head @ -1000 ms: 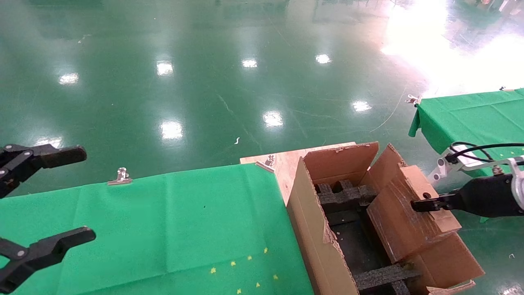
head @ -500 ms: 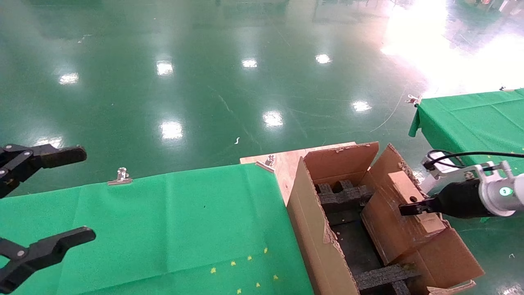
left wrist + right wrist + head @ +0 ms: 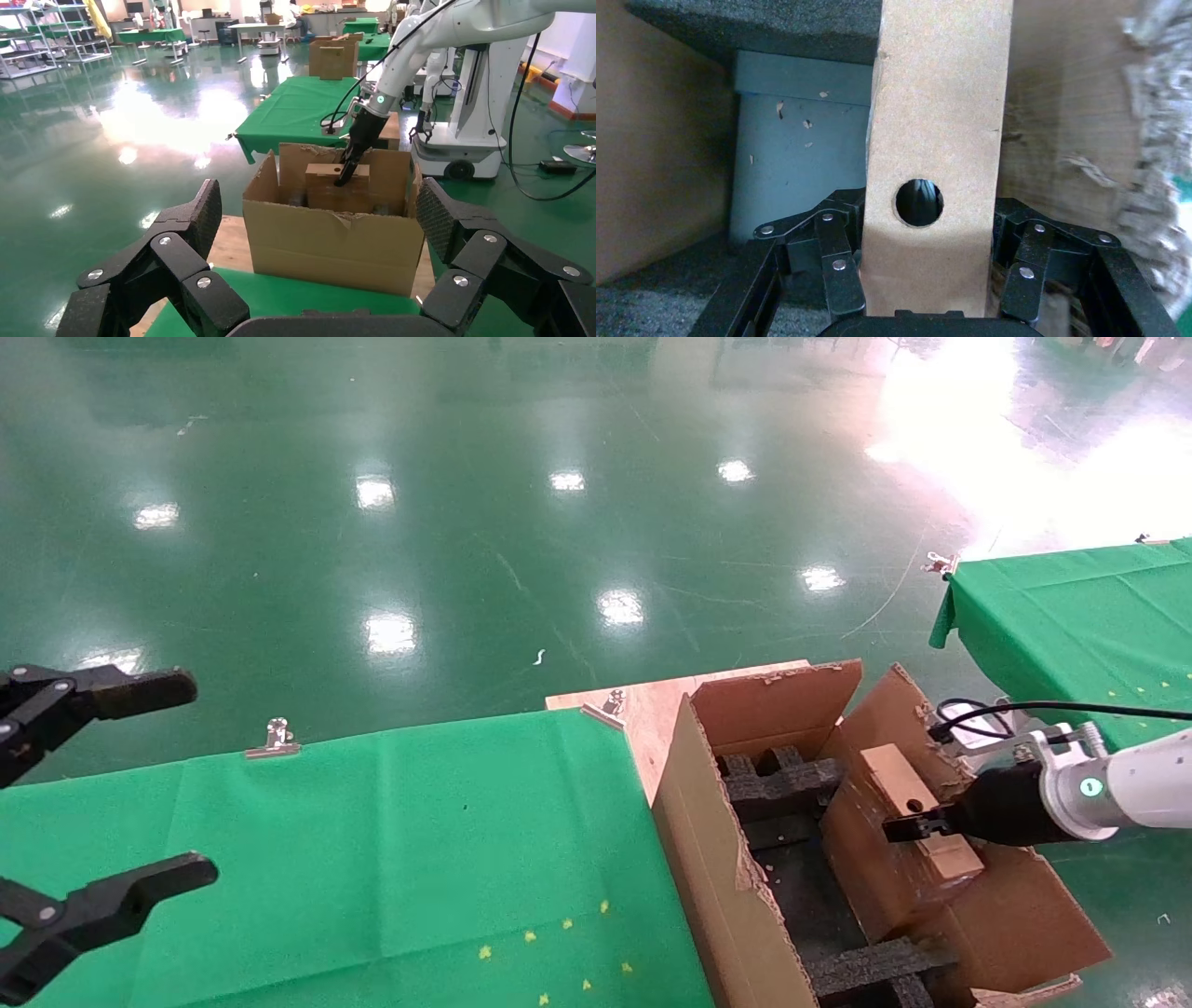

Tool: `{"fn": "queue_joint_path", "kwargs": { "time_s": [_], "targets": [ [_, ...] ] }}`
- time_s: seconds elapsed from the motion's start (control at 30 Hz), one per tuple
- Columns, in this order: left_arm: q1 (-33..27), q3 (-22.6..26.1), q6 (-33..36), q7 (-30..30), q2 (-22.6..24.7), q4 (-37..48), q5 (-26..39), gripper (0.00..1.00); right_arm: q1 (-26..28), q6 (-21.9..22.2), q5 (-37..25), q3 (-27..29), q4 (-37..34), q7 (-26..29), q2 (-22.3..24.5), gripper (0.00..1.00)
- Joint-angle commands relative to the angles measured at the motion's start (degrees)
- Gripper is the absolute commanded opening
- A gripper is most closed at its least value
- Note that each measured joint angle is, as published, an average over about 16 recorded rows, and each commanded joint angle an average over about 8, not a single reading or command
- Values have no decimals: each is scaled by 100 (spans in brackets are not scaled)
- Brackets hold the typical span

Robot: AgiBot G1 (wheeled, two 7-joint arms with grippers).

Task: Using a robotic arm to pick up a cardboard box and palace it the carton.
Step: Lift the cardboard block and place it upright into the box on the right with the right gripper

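Note:
The cardboard box (image 3: 885,840), brown with a round hole in its narrow top face, hangs tilted inside the carton (image 3: 717,859) against its right side. My right gripper (image 3: 917,826) is shut on the box's top end, and the white robotic arm (image 3: 1131,784) reaches in from the right. In the right wrist view the fingers (image 3: 838,242) clamp both sides of the cardboard box (image 3: 933,140), with the carton's dark foam (image 3: 758,21) beyond. The left wrist view shows the carton (image 3: 330,246), the box (image 3: 327,193) and the right gripper (image 3: 346,175) from across the table. My left gripper (image 3: 196,782) stays open at the far left.
Black foam inserts (image 3: 782,784) line the carton's bottom. The carton stands on a wooden board (image 3: 652,710) next to a green-clothed table (image 3: 372,850) held by metal clips (image 3: 275,738). A second green table (image 3: 1071,607) is at the right, above the shiny green floor.
My right arm has moved left and down with the cardboard box, carrying it deeper into the carton. The left gripper has not moved.

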Motion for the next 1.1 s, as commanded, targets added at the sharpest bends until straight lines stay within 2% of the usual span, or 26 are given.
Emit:
{"fn": "queue_joint_path", "kwargs": {
  "time_s": [0.03, 0.63, 0.67, 0.9, 0.93, 1.1],
  "targets": [
    [0, 0, 0, 0, 0, 0, 0, 100, -42, 5, 32, 9, -132, -56, -96, 0],
    [0, 0, 0, 0, 0, 0, 0, 100, -386, 132, 141, 49, -1181, -625, -825, 0],
    [0, 0, 0, 0, 0, 0, 0, 100, -396, 134, 148, 53, -1224, -649, -854, 5],
    [1, 0, -2, 1, 0, 2, -1, 100, -436, 127, 184, 77, -1396, -731, -974, 93],
    [1, 0, -2, 1, 0, 2, -1, 100, -437, 125, 186, 78, -1398, -731, -976, 100],
    [1, 0, -1, 0, 0, 2, -1, 100, -428, 124, 185, 76, -1366, -718, -950, 100]
  ]
}}
